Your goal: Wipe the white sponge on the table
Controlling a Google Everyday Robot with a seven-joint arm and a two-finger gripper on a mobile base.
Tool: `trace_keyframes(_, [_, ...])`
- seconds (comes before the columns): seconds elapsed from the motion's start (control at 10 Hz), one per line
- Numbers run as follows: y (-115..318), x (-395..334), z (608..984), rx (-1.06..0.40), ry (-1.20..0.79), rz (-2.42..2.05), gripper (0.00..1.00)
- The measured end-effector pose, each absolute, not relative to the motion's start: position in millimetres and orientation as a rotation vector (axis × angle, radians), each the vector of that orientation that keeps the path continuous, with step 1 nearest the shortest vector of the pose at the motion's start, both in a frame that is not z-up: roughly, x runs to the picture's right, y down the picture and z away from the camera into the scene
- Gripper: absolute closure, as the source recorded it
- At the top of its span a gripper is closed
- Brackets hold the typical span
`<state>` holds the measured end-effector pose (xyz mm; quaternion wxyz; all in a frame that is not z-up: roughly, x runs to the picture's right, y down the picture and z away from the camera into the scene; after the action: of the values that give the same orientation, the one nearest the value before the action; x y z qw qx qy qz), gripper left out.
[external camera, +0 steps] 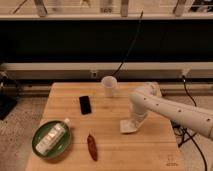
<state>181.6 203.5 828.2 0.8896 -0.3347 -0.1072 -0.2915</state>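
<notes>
The white sponge [127,127] lies flat on the light-brown wooden table [107,145], right of centre. My white arm comes in from the right, bends over the table's right part, and its gripper [131,121] points down directly onto the sponge, covering its far edge.
A white cup [109,86] stands near the table's far edge. A black phone [85,104] lies left of centre. A green bowl [51,139] holding a white labelled bottle [52,136] sits at the front left. A dark red chili-like object [92,146] lies at the front centre. A black cable hangs behind.
</notes>
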Motion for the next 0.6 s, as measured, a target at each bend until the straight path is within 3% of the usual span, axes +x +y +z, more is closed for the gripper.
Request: trace_keyframes(0.6, [202.7, 179.6, 827.9, -0.697, -0.234, -0.624, 1.00])
